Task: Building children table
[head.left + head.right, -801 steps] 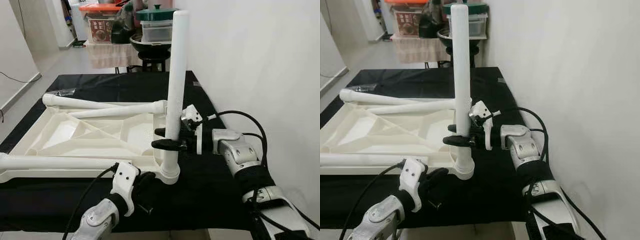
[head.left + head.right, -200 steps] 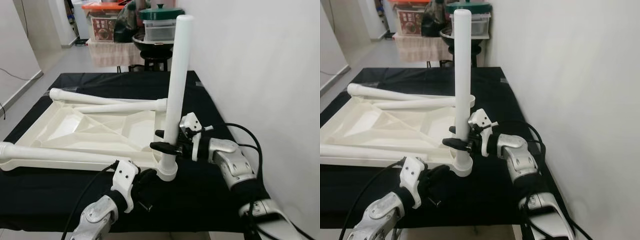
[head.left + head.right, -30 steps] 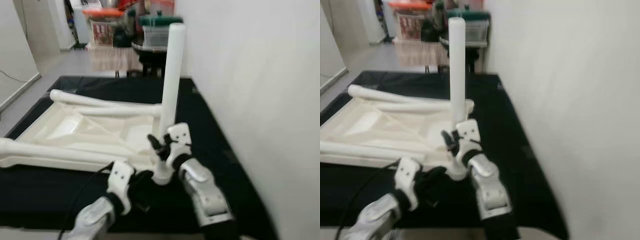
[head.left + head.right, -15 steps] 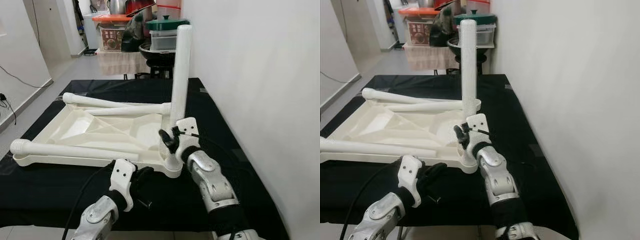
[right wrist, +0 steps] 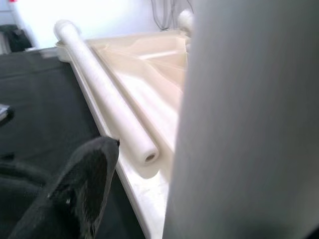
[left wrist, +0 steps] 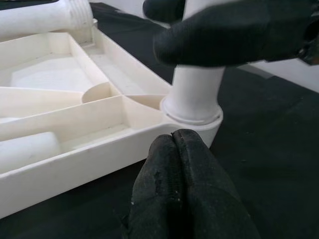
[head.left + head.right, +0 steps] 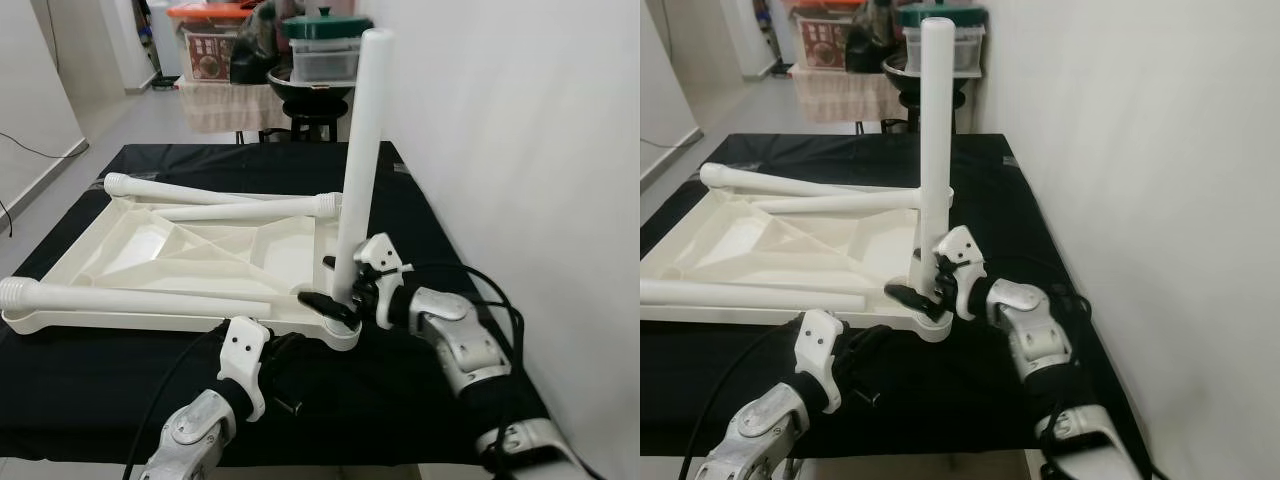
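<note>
The upright leg (image 7: 358, 160) stands in the corner socket at the near right of the upturned tabletop (image 7: 190, 262), which lies on the black-covered table (image 7: 420, 250). Half a second ago the right claw (image 7: 338, 296) came at the leg from below, along the arm's own line; now the forearm has swung out to 3 o'clock and the claw is back on the leg's base from the side, one finger before it and one behind, open around it just above the socket. That reads as a re-grip for another turn, so the leg is probably still being screwed home.

The left claw (image 6: 174, 149), fingers pressed together and empty, is held above the cloth just at 6 o'clock of that corner.

Three more legs lie loose: one (image 7: 130, 298) along the near edge of the tabletop, two (image 7: 220, 205) across its far side.

At 12 o'clock, past the table, a box (image 7: 205, 45) under an orange lid carries a printed label, too small to read. No other writing shows.
</note>
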`<state>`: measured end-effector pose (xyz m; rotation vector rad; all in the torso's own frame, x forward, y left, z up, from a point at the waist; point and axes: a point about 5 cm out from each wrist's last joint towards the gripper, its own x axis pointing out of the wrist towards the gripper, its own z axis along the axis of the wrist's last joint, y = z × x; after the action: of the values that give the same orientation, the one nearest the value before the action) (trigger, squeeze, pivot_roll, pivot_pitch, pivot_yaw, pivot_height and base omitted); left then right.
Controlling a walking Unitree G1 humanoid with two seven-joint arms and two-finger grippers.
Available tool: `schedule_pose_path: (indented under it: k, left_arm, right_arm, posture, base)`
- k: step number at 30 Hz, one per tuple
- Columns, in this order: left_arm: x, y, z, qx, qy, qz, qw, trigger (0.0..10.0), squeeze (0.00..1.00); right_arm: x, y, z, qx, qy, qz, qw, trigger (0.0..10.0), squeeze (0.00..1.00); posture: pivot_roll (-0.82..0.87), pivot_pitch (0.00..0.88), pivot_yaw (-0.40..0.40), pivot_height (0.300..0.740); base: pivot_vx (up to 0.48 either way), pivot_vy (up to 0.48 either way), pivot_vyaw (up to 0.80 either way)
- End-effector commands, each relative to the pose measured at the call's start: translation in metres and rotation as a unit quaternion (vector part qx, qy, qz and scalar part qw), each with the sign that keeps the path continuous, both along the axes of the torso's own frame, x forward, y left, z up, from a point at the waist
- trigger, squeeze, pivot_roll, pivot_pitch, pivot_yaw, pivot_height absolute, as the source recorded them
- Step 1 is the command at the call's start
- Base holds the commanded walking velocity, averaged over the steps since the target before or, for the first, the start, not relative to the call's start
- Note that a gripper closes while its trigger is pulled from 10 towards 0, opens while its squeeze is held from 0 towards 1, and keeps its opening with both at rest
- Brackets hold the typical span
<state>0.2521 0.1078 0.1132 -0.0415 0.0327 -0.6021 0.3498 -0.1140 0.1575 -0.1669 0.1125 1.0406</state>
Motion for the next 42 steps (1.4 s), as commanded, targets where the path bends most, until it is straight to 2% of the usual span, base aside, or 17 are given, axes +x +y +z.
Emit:
schedule_pose_path:
  k: [1, 2, 6, 13, 17, 18, 20, 23, 26, 31, 32, 33, 34, 37, 39, 40, 42]
  left_arm:
    - [0.0, -0.001, -0.003, 0.001, 0.004, 0.0, 1.0, 10.0, 0.0]
    - [0.0, -0.001, -0.003, 0.001, 0.004, 0.0, 1.0, 10.0, 0.0]
    - [0.0, -0.002, -0.004, 0.001, 0.005, 0.001, 1.0, 10.0, 0.0]
    - [-0.002, -0.003, -0.004, -0.001, 0.005, 0.0, 1.0, 10.0, 0.0]
    - [-0.003, -0.002, -0.003, -0.003, 0.005, 0.0, 1.0, 10.0, 0.0]
    - [-0.003, -0.001, -0.003, -0.004, 0.005, 0.001, 1.0, 10.0, 0.0]
    - [-0.002, 0.001, -0.002, -0.005, 0.005, 0.003, 1.0, 10.0, 0.0]
    - [-0.001, 0.002, -0.002, -0.001, 0.005, 0.002, 1.0, 10.0, 0.0]
    - [0.001, 0.002, -0.002, -0.004, 0.006, 0.001, 1.0, 10.0, 0.0]
    - [0.002, 0.001, -0.001, 0.0, 0.002, 0.005, 1.0, 10.0, 0.0]
    - [0.003, 0.002, -0.001, 0.0, 0.001, 0.009, 1.0, 10.0, 0.0]
    - [0.003, 0.002, -0.001, 0.0, 0.001, 0.009, 1.0, 10.0, 0.0]
    - [0.004, 0.002, -0.001, -0.004, 0.003, 0.008, 1.0, 10.0, 0.0]
    - [0.005, 0.002, -0.001, -0.004, 0.004, 0.007, 1.0, 10.0, 0.0]
    - [0.009, 0.004, 0.001, -0.02, 0.008, 0.018, 1.0, 10.0, 0.0]
    - [0.009, 0.004, 0.001, -0.02, 0.008, 0.018, 1.0, 10.0, 0.0]
    - [0.012, 0.009, 0.005, -0.035, 0.009, 0.031, 0.999, 10.0, 0.0]
  right_arm:
    - [0.003, 0.004, 0.0, -0.009, 0.005, 0.022, 1.0, 8.5, 0.0]
    - [0.008, 0.002, 0.004, -0.002, 0.011, 0.021, 1.0, 0.0, 0.0]
    - [0.014, 0.0, 0.008, 0.013, 0.017, 0.011, 1.0, 0.0, 0.0]
    - [0.012, -0.004, 0.003, 0.009, 0.007, -0.007, 1.0, 0.0, 0.0]
    - [0.008, -0.004, -0.01, -0.003, 0.01, -0.077, 0.997, 0.0, 0.0]
    - [0.01, -0.004, -0.019, 0.01, 0.01, -0.25, 0.968, 0.0, 0.0]
    - [-0.031, 0.029, -0.045, 0.034, 0.052, -0.359, 0.931, 0.0, 0.0]
    - [-0.037, 0.035, -0.043, 0.04, 0.05, -0.366, 0.929, 0.0, 0.0]
    - [-0.026, 0.029, -0.038, 0.019, 0.021, -0.355, 0.935, 0.0, 0.0]
    - [-0.023, 0.032, -0.047, 0.008, 0.039, -0.344, 0.938, 0.0, 0.0]
    - [-0.022, 0.031, -0.048, 0.003, 0.042, -0.344, 0.938, 10.0, 0.0]
    - [-0.022, 0.031, -0.048, 0.003, 0.042, -0.344, 0.938, 10.0, 0.0]
    - [-0.021, 0.026, -0.043, 0.011, 0.036, -0.366, 0.93, 10.0, 1.0]
    - [-0.021, 0.024, -0.039, 0.013, 0.029, -0.378, 0.925, 10.0, 1.0]
    - [-0.018, 0.006, -0.033, 0.0, 0.009, -0.417, 0.909, 10.0, 1.0]
    - [-0.018, 0.006, -0.033, 0.0, 0.009, -0.417, 0.909, 10.0, 1.0]
    - [-0.016, -0.017, -0.03, -0.009, 0.001, -0.449, 0.893, 10.0, 1.0]
  posture:
    - [0.06, 0.0, -0.059, 0.74]
    - [0.06, 0.0, -0.061, 0.74]
    - [0.06, 0.0, -0.061, 0.74]
    - [0.05, 0.0, -0.059, 0.74]
    - [0.05, 0.0, -0.071, 0.74]
    - [0.04, 0.0, -0.068, 0.74]
    - [0.03, 0.0, -0.051, 0.74]
    - [0.0, 0.0, -0.031, 0.74]
    - [0.03, 0.0, -0.053, 0.74]
    - [0.02, 0.0, -0.045, 0.74]
    - [0.03, 0.0, -0.05, 0.74]
    - [0.03, 0.0, -0.05, 0.74]
    - [0.02, 0.0, -0.043, 0.74]
    - [0.02, 0.0, -0.041, 0.74]
    - [0.01, 0.0, -0.04, 0.74]
    - [0.01, 0.0, -0.04, 0.74]
    - [0.01, 0.0, -0.038, 0.74]
  base:
    - [0.0, 0.0, 0.0]
    - [0.0, 0.0, 0.0]
    - [0.0, 0.0, 0.0]
    - [0.0, 0.0, 0.0]
    - [0.0, 0.0, 0.0]
    - [0.0, 0.0, 0.0]
    - [0.0, 0.0, 0.0]
    - [0.0, 0.0, 0.0]
    - [0.0, 0.0, 0.0]
    - [0.0, 0.0, 0.0]
    - [0.0, 0.0, 0.0]
    - [0.0, 0.0, 0.0]
    - [0.0, 0.0, 0.0]
    - [0.0, 0.0, 0.0]
    - [0.0, 0.0, 0.0]
    - [0.0, 0.0, 0.0]
    - [0.0, 0.0, 0.0]
